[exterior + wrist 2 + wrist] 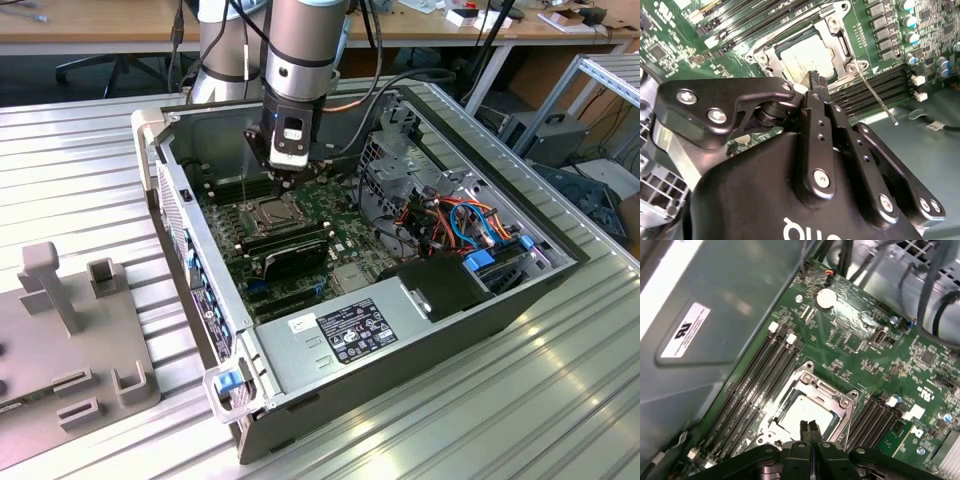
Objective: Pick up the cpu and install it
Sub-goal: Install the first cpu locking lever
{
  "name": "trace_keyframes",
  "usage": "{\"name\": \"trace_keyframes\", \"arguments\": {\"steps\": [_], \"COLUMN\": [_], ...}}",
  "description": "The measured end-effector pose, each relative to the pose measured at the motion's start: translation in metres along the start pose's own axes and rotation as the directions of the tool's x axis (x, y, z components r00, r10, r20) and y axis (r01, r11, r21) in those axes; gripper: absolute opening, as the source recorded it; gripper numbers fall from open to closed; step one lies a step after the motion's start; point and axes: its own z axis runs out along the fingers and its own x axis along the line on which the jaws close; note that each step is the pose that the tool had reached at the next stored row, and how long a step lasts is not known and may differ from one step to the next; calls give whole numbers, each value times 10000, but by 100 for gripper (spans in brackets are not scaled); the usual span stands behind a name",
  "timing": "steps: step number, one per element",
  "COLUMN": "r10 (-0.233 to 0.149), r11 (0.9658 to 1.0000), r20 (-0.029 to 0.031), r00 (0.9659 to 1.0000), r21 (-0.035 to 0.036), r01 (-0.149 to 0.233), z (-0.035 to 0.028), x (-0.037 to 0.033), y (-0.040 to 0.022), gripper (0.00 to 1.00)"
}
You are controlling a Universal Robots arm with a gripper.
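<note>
In the exterior view, my gripper (284, 172) hung inside the open case (420, 330), just above the socket (272, 212) on the motherboard (345, 235).

In the second wrist view, my fingertips (815, 80) were pressed together, holding nothing, over the edge of the cpu (807, 57), which lay flat in the socket's metal frame (837, 37).

In the first wrist view, my clenched fingertips (809, 429) hovered at the cpu (802, 407), seated in its socket (812, 390) between rows of memory slots (757, 385).
</note>
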Motion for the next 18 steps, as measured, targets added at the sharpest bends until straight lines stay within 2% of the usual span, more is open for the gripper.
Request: {"name": "trace_keyframes", "arguments": {"steps": [4,7,14,17,18], "r10": [-511,-967,-1900,-2306,-2463], "r11": [9987,9953,9818,9730,9692], "r20": [-11,-20,-40,-48,-51], "r00": [9987,9953,9818,9730,9692], "r21": [-1,-1,-5,-7,-9], "r01": [511,967,1900,2306,2463], "z": [1,1,1,1,2], "x": [0,0,0,0,0], "y": [0,0,0,0,0], "gripper": [11,11,11,11,11]}}
